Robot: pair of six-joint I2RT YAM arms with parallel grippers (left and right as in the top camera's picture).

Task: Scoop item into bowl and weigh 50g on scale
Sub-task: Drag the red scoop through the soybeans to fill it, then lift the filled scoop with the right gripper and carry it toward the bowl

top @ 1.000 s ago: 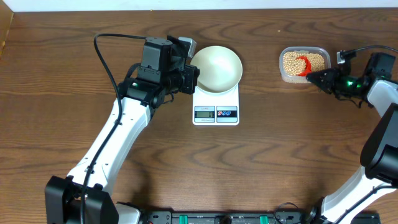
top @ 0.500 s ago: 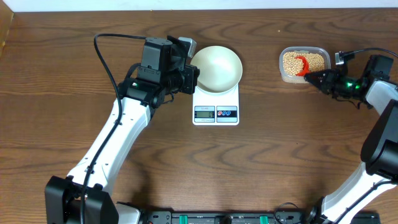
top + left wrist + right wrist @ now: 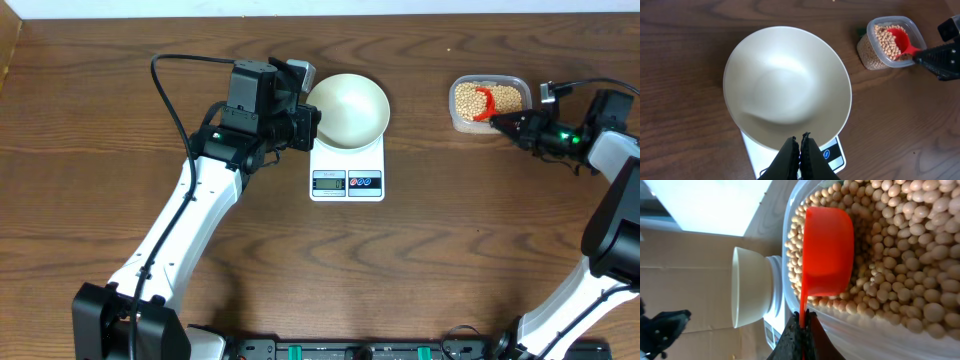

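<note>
Where the tan beans (image 3: 900,255) are heaped, in a clear plastic container (image 3: 455,118) at the far right of the table (image 3: 450,250), a red scoop (image 3: 829,245) is laid among them. Whether any beans are carried in it cannot be made out. Its thin handle is pinched by the right claw (image 3: 802,325), whose fingers are pressed fully together on it, so the handle's end is hidden. Part of the container is cut off in the right wrist view.

Well apart to the left, the white bowl (image 3: 785,85) is seated on the white kitchen scale (image 3: 347,165), its inside bare. Most of the scale is covered by the bowl, and its display (image 3: 329,181) reads 0.

The left claw (image 3: 800,142) is closed, tips together in the air above the bowl. The rim is not gripped.
</note>
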